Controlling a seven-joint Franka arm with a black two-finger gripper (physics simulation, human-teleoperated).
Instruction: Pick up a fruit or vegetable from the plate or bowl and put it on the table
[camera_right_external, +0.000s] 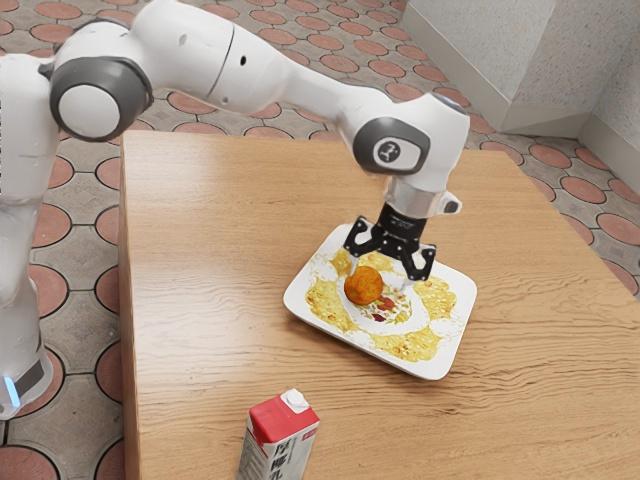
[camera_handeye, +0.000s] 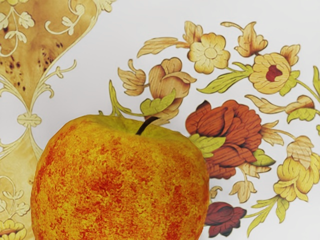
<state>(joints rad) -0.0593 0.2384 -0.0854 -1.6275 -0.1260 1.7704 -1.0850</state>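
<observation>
The table (camera_right_external: 200, 260) is showing sheeny wood, the plate (camera_right_external: 430, 367) and apple (camera_right_external: 363, 286) are looking smooth, the carton (camera_right_external: 278, 430) is resembling paper.

Red-and-white carton (camera_right_external: 268, 422) — large dark Chinese characters (camera_right_external: 281, 462) down one side, lowest legible as 乳, small print (camera_right_external: 309, 435) on its red part, too small to read, white robot arm (camera_right_external: 185, 50) — round emblem (camera_right_external: 388, 152) on a joint, details unclear

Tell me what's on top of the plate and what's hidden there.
One orange-red apple sits on the plate. Printed flowers show beside it. The patch directly under the apple is covered, so its print can't be read.
</observation>
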